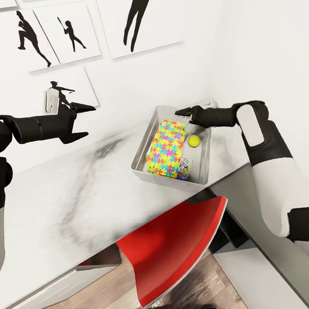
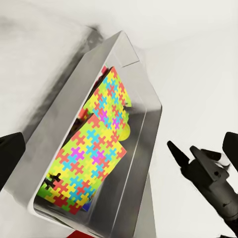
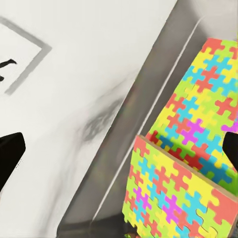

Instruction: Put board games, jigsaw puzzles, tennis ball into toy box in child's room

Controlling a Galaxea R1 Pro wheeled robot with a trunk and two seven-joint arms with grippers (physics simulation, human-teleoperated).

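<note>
Puzzles (image 1: pixel 168 147) tilted, seemingly lengthwise in toy box (image 1: pixel 146 171)

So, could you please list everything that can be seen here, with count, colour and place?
toy box: one, light grey, on the table near the right corner.
jigsaw puzzles: two, multicolour, leaning inside the toy box.
tennis ball: one, yellow-green, inside the toy box beside the puzzles.
small printed box: one, partly hidden, at the toy box's near end.
table: one, light grey top, along the wall.
chair: one, red, under the table edge.
silhouette prints: four, black on white, on the wall.
left gripper: black, open, above the table.
right gripper: black, at the toy box's far rim.
</note>
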